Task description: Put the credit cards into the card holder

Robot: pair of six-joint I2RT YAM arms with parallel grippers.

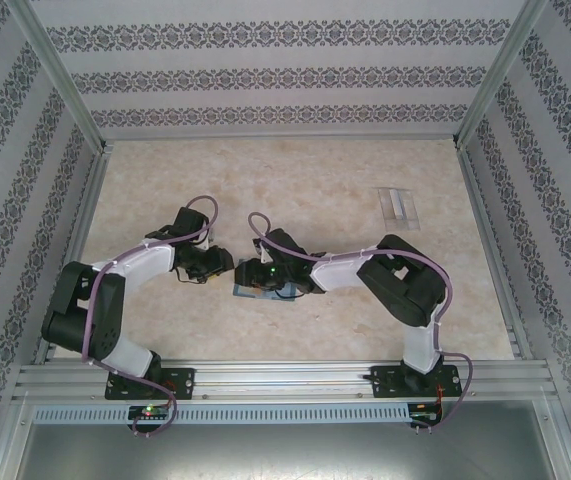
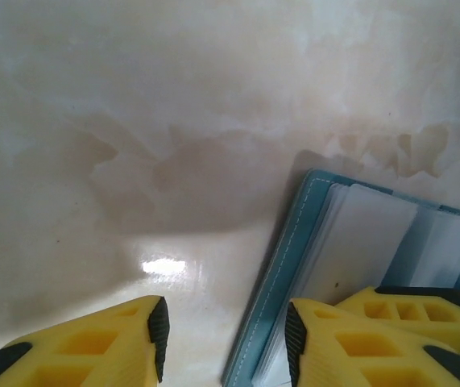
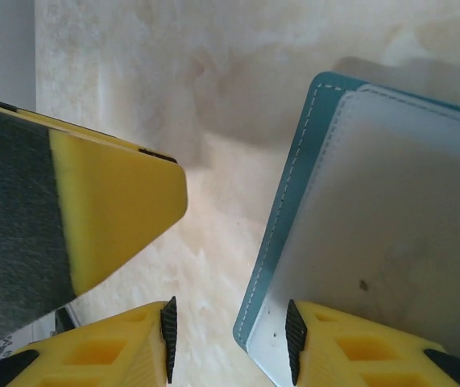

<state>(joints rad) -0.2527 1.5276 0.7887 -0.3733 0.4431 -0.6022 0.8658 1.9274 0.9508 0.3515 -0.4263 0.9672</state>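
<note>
The left gripper (image 2: 225, 330) stood with its jaws parted and nothing clamped between them. Bare table (image 2: 133, 161) showed through most of the gap, and the stitched teal edge of the card holder (image 2: 334, 250) ran into it from the right. One of its fingers (image 2: 350, 347) sat over the holder's open face; whether it pressed down or only hovered, I couldn't tell. The right gripper (image 3: 230, 334) was just as loose, jaws apart, with the holder's near corner poking into the gap and one finger (image 3: 375, 351) over the pale inner panel (image 3: 391, 210). Neither gripper had hold of anything. I couldn't make out whether that pale panel was one of the credit cards or just a pocket.

From above, the holder lay open and flat about the middle of the table, toward the near edge. Both grippers crowded nose to nose over it, their fingers just beside each other, so room there was tight. Open tabletop spread away to the back and to both sides. A clear stand (image 1: 397, 205) lay well apart at the far right, near the patterned wall (image 1: 555, 200).
</note>
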